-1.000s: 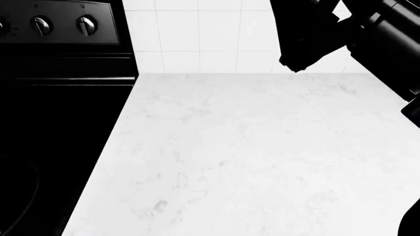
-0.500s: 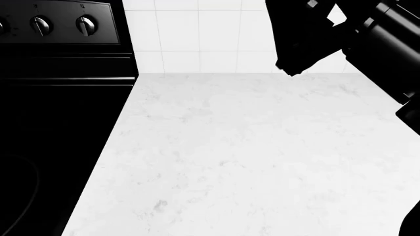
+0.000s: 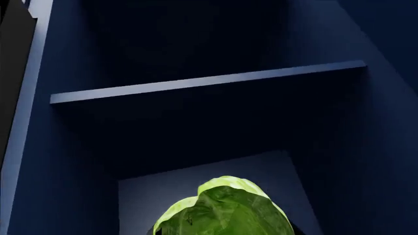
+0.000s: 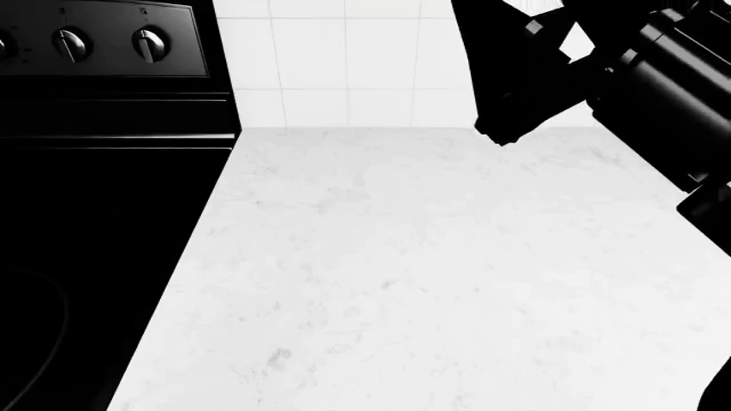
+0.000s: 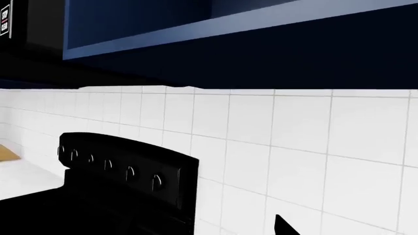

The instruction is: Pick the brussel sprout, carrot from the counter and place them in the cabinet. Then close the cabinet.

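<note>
1 brussel sprout [image 3: 225, 208] close at left wrist camera, facing cabinet [image 3: 365, 147] with 1 shelf [image 3: 209, 81] | fingers' grip: cannot tell | counter [image 4: 457, 274] | 1 stove [image 4: 103, 171] | right fingers unseen

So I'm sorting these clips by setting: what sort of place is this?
Most likely a simulated home kitchen: a black stove with knobs, a white tiled backsplash, a marble-look counter, and a dark blue cabinet overhead.

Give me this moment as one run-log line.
left: brussel sprout at gripper, facing open cabinet | right arm: raised over counter | carrot: not visible
</note>
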`<state>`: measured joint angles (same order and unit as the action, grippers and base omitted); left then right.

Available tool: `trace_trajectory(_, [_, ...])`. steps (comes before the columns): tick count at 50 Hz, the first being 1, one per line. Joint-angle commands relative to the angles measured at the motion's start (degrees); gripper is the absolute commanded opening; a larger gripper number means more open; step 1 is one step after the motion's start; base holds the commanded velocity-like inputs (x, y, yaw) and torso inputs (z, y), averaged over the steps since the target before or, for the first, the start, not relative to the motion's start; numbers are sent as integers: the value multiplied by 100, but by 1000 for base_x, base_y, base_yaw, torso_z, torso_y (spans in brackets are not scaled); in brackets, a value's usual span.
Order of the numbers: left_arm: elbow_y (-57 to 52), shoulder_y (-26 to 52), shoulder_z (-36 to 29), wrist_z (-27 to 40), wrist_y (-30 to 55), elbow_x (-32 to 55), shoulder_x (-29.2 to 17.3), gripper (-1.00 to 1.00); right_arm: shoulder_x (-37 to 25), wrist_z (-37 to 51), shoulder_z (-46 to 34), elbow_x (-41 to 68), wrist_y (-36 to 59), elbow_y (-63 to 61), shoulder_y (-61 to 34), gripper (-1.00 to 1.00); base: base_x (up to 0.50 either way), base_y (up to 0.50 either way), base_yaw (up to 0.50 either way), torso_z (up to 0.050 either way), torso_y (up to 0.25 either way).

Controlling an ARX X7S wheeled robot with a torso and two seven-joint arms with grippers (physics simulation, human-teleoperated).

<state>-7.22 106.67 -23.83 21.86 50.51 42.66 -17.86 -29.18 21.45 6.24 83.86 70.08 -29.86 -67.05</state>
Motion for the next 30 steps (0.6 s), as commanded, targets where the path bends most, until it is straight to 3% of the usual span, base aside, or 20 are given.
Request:
trace_trajectory(1, [1191, 456, -429, -338, -560, -604, 284, -100, -59, 10, -13, 30, -34, -41, 74, 100, 0, 0, 0, 0, 0])
trace_trajectory(19, [2743, 993, -690, -758, -1294, -1197, 404, -100, -119, 68, -53, 70, -77, -78, 247, 100, 0, 0, 0, 0, 0])
trace_trajectory(24, [1868, 663, -553, -612, -1169, -962, 222, -100, -140, 126, -94, 79, -61, -75, 256, 100, 0, 0, 0, 0, 4])
trace_trajectory(30, [1715, 607, -529, -581, -1147, -916, 190, -100, -156, 132, -115, 80, -80, -75, 261, 100, 0, 0, 0, 0, 0])
